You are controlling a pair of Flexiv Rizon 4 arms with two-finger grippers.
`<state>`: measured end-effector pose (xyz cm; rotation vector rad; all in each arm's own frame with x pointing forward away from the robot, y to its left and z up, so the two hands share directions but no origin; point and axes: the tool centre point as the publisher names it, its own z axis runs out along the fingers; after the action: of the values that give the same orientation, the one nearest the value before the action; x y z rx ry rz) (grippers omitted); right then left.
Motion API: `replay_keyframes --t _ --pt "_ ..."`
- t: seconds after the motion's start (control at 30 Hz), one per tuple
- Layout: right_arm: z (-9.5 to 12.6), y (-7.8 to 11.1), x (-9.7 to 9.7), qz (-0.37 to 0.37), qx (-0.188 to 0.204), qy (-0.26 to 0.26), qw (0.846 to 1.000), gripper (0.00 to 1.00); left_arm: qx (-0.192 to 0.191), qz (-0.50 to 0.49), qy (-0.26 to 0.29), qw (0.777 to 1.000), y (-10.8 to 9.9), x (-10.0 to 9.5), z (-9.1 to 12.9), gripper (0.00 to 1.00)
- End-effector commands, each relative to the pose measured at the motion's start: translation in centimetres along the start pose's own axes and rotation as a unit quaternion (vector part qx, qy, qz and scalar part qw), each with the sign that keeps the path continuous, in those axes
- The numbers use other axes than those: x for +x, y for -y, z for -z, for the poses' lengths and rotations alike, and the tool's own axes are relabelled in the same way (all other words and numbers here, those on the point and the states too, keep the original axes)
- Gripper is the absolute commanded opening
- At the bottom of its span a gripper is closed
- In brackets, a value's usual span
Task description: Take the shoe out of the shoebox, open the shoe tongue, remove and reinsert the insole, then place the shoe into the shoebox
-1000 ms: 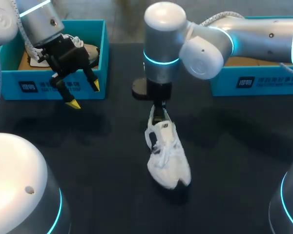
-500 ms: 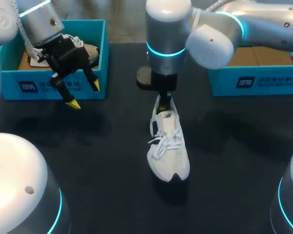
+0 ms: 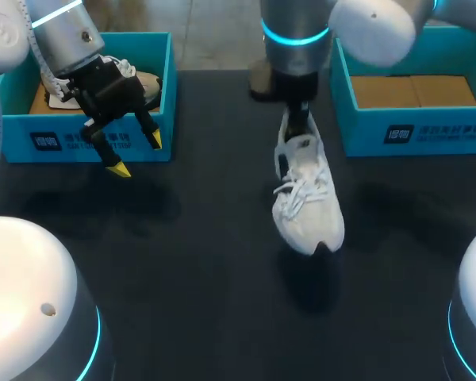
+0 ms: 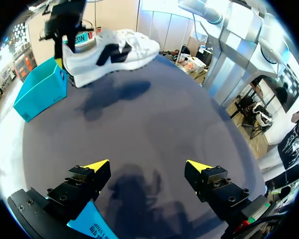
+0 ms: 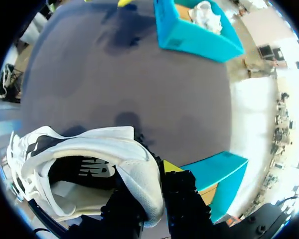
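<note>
**Q:** Which step are we executing?

**A:** We are holding the shoe (image 3: 305, 198) clear of the table (image 3: 190, 262), hanging toe-down just beside the right shoebox (image 3: 365, 135), whose cardboard floor is lying bare. We are judging this as a transfer between box and table. The shoe has risen off the table and is moving toward that box, so we are treating the return leg as the step in hand.

**Q:** How are the jaws standing?

**A:** The right gripper (image 5: 152, 184) is pinching the heel collar, with one finger inside the opening and the other against the outer heel wall. The shoe body is extending ahead of those fingers, with a dark insole showing inside. The left gripper (image 4: 148, 167) is standing spread and carrying nothing by the front wall of the left shoebox (image 3: 16, 139), which is containing a second shoe (image 3: 143, 82). The held shoe is hanging well apart from it.

**Q:** What is the next move calling for?

**A:** We are expecting a set-down in the empty right shoebox. A heel-only pinch may be leaving the toe free to swing, so we are advising a slow descent.
</note>
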<state>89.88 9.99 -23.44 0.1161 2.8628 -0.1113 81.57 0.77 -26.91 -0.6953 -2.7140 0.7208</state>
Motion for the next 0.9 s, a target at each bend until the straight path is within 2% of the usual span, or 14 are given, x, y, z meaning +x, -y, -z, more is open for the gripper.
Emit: replay_keyframes --t 0.03,0.33,0.47,0.6,0.67,0.9 --pt "1.8 2.2 0.2 0.005 -0.036 0.004 0.999 0.0 -0.001 0.0 0.0 1.0 0.0 0.0 0.0 1.0" --pt "1.8 2.2 0.2 0.005 -0.036 0.004 0.999 0.0 -0.001 0.0 0.0 1.0 0.0 0.0 0.0 1.0" --pt "1.8 2.2 0.2 0.005 -0.036 0.004 0.999 0.0 0.002 -0.055 -0.003 0.998 -0.9 0.2 1.1 1.0" --pt "2.1 2.8 0.3 0.001 -0.029 0.0 1.0 0.0 -0.019 -0.097 0.005 0.995 -1.9 0.6 2.7 1.0" --pt "2.3 3.2 0.0 0.002 -0.029 0.001 1.0 0.0 -0.026 -0.124 -0.001 0.992 -2.3 0.8 3.1 1.0" --pt "3.0 5.8 -3.3 0.007 -0.02 0.004 1.0 0.0 -0.077 -0.182 -0.007 0.98 -3.5 1.0 4.8 1.0"
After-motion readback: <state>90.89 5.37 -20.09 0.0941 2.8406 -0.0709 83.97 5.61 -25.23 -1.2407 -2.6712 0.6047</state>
